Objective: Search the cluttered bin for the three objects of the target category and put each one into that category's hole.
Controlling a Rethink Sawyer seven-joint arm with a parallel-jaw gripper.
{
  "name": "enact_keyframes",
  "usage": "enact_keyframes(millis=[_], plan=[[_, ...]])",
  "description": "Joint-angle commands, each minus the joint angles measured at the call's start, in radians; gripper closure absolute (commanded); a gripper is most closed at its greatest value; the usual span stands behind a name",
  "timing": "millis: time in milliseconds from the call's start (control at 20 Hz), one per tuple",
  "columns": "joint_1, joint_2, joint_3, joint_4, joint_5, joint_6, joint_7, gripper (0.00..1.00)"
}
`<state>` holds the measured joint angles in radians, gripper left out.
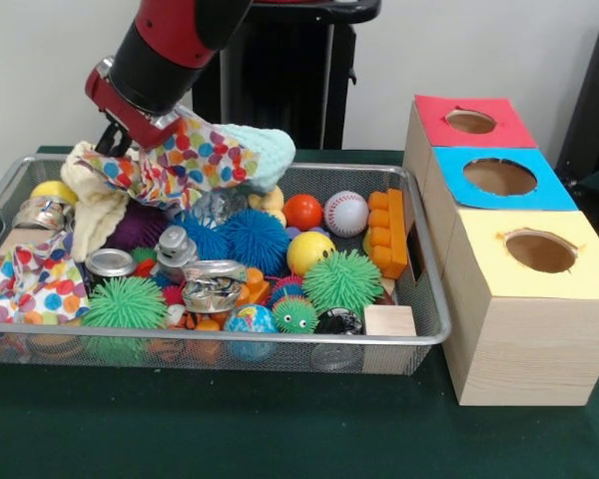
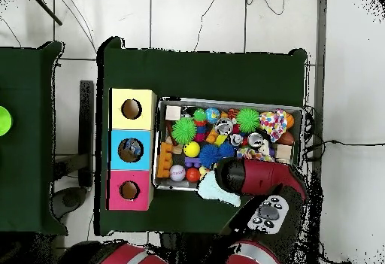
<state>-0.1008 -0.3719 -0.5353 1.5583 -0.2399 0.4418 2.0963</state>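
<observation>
A table (image 1: 230, 429) covered in dark green cloth carries a wire mesh bin (image 1: 419, 299) full of toys and, touching its side, a row of three wooden boxes (image 1: 524, 329) with round holes, topped red, blue and yellow.

You will find no legible text, label, brand, number or sign here: neither on the wire bin (image 1: 419, 334), nor on its toys and cans, nor on the three boxes (image 1: 524, 329) beside that bin.
</observation>
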Motion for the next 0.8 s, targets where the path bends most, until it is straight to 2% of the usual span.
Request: enact_keyframes(millis=[50,300,800], plan=[[-0.074,0.005,0.154,-0.087,-0.074,-0.011,-0.104,1.00],[-0.103,-0.001,0.172,-0.107,-0.110,-0.020,-0.117,1.00],[-0.091,-0.019,0.169,-0.099,-0.162,-0.048,-0.060,1.00]])
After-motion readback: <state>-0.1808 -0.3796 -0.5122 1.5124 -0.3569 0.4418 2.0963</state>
